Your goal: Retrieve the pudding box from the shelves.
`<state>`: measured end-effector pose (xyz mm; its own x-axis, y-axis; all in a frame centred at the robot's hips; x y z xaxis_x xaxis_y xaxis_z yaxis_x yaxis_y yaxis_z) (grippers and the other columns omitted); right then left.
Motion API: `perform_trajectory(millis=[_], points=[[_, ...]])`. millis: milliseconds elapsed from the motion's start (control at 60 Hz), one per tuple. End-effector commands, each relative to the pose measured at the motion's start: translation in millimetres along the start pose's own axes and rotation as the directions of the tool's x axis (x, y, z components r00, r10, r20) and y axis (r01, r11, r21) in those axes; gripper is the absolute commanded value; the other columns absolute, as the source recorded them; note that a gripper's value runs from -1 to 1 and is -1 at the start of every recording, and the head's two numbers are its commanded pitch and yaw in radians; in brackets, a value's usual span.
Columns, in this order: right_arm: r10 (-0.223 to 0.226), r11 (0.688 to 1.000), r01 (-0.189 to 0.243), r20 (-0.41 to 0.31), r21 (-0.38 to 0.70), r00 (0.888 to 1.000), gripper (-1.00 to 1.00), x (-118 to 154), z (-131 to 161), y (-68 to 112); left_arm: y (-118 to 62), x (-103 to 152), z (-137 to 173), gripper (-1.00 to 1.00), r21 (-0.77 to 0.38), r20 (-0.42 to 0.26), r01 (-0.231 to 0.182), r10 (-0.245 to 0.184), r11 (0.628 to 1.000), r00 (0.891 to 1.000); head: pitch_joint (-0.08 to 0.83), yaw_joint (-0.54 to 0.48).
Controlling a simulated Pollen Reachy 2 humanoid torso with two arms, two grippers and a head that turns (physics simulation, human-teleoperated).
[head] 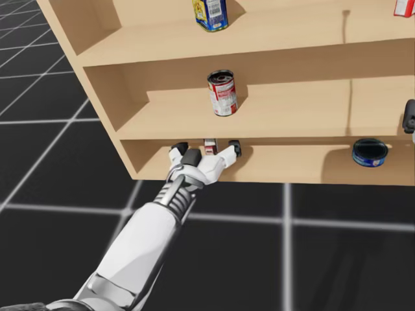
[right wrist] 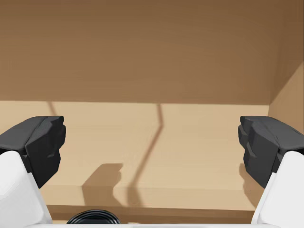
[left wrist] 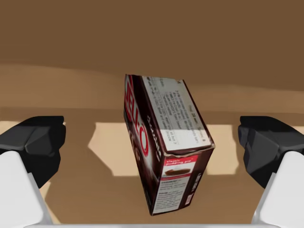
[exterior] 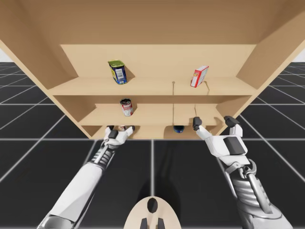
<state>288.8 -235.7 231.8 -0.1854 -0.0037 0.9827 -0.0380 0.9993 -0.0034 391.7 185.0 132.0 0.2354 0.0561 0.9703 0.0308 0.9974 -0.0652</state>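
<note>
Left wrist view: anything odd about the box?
Yes. The brown box sits askew between the open fingers of the left gripper. It leans sideways against the level lines of the shelf and is turned corner-on, touching neither finger.

The pudding box (left wrist: pixel 166 147) sits on the bottom shelf (head: pixel 292 167), between my left claw (left wrist: pixel 152 142) fingers (left wrist: pixel 33 142).

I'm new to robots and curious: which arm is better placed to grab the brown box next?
Left: the left gripper, open, has the brown box between its fingers; the right gripper is at another compartment.
</note>
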Motion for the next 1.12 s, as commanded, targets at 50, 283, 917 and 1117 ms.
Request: perform_trajectory(millis=[50,283,917,1117], points=[[-0.013,1.000,0.013,-0.003,-0.002,1.000,-1.00,-1.2,0.5,1.9,-39.1,-16.3,-9.2,-0.65,-0.051,-0.081,-0.103,0.099,0.993,0.992,0.606,0.26],[-0.012,1.000,0.012,-0.004,-0.002,1.000,-1.00,-1.6,0.7,1.9,-42.1,-19.2,-5.5,1.00,-0.056,-0.101,-0.106,0.100,0.993,0.990,0.606,0.26],[-0.007,1.000,0.007,-0.005,-0.003,1.000,-1.00,-1.9,0.3,2.3,-3.0,2.1,69.1,1.00,-0.034,0.012,-0.065,0.065,0.997,0.998,0.597,0.26],[0.012,1.000,-0.012,-0.008,-0.005,1.000,-1.00,-3.3,0.4,4.3,8.3,2.2,137.0,1.00,-0.088,-0.080,0.040,-0.047,0.995,0.996,0.594,0.25]])
